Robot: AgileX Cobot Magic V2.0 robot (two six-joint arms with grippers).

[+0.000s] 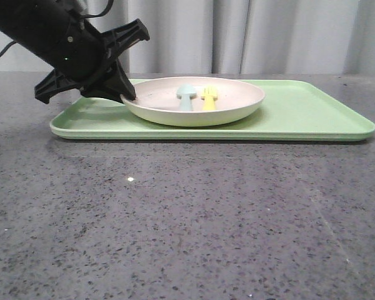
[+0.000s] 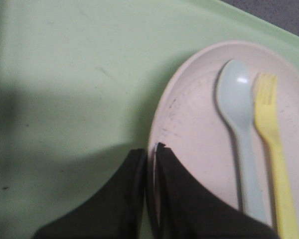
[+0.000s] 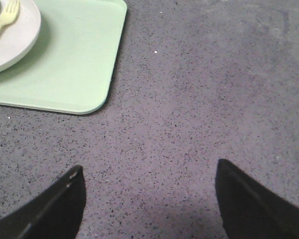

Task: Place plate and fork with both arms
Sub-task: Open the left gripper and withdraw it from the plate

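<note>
Two utensils lie side by side in the plate: the yellow fork on the right, a pale blue spoon touching-close on its left, both handles pointing toward me. In the front view the plate sits on the left-centre of the green tray, which rests on the grey speckled table. My left gripper comes in from the far left, angled down onto the plate's left rim. I judge that approach is chosen so the rim can be pinched without disturbing the cutlery.

Left wrist view: the fingers are drawn together on the plate's edge, one outside, one inside, so the plate is clamped. Plate is cream, shallow, with faint dark scuffs on its inner face. Fork is pastel, thick-handled, short-tined.

Right wrist view: the right gripper hangs over bare table right of the tray's corner, fingers wide apart, holding nothing. Fork just visible at the far left; I judge it is already placed in the plate.
</note>
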